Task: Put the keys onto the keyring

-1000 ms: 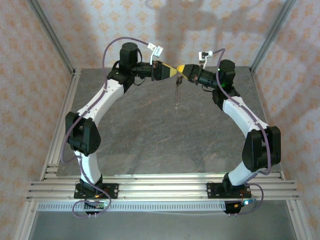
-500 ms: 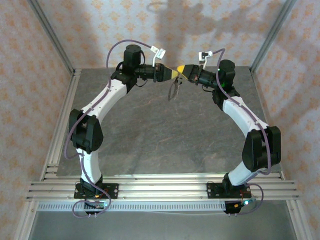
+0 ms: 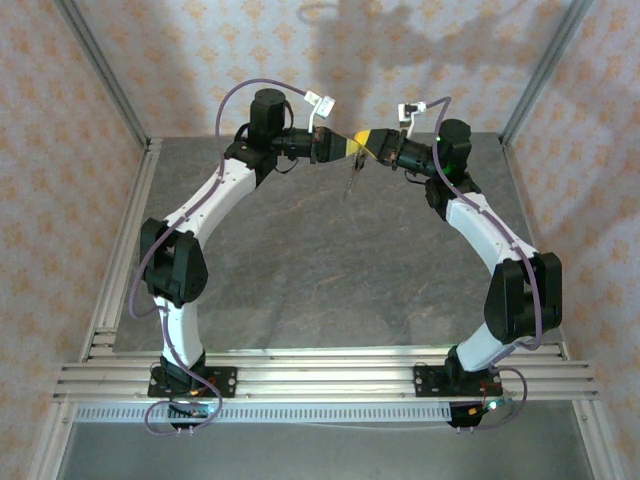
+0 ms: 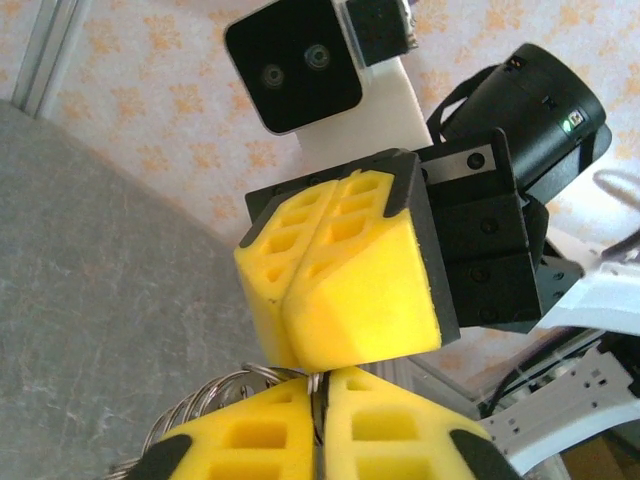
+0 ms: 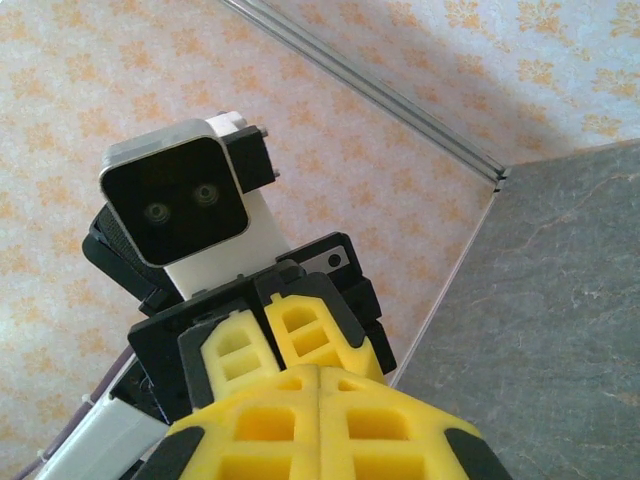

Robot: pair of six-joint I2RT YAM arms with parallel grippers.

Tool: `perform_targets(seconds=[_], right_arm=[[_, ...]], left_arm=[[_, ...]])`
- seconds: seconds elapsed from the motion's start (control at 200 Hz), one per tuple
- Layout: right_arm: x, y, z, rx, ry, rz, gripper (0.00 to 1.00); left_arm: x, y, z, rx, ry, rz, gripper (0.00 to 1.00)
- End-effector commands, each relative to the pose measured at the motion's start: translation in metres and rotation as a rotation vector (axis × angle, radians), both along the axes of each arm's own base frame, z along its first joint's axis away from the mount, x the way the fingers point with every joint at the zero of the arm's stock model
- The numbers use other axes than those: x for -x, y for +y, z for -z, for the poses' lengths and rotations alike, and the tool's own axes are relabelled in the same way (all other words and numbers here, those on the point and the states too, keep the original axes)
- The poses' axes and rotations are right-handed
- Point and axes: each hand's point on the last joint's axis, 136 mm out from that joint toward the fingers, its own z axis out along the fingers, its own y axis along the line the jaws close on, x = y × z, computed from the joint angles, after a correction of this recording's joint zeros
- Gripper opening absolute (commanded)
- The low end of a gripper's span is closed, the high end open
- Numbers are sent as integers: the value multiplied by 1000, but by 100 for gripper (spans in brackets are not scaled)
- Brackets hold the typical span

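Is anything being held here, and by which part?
The keyring, by its metal loop, between the shut left gripper and shut right gripper; which jaws grip it cannot be told.

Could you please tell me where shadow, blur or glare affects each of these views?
Top external: soft shadows on the back wall, no glare; the keyring is a thin, faint streak. Left wrist: evenly lit; the keyring's coils at the bottom edge look soft. Right wrist: bright, the wallpaper sharp, a soft shade at upper right.

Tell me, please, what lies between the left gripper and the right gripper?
The thin silvery metal keyring: in the left wrist view its coils sit where the left gripper meets the right gripper. Seen from above, its chain hangs below them.
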Motion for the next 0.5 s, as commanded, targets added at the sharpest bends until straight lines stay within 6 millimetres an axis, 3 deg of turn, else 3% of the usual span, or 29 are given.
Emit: perform_targets(seconds=[0.0,0.16,0.235,0.29,0.415,0.435,0.49], right_arm=[[10,-1,-25,-8,-100,-13,0],[7,-7,-29,8,-93,33,0],[4,-21,-38,5,-100,123,23],[4,-36,-44,3,-108,208,34],[14,-57,-47,37,-128,329,41],[16,-59,-47,41,-131,341,41],[23,-63,-43,48,-133,363,42]], left_arm=[[-5,-5,-16,34,-63,-6,0],[-8,-4,-18,48,-66,-33,0],[-9,-2,-19,55,-69,-57,0],[-8,-1,-21,66,-73,-67,0],[-10,0,-17,81,-71,-82,0],[-3,3,-31,93,-98,-84,0],[-2,4,-34,104,-84,-92,0]])
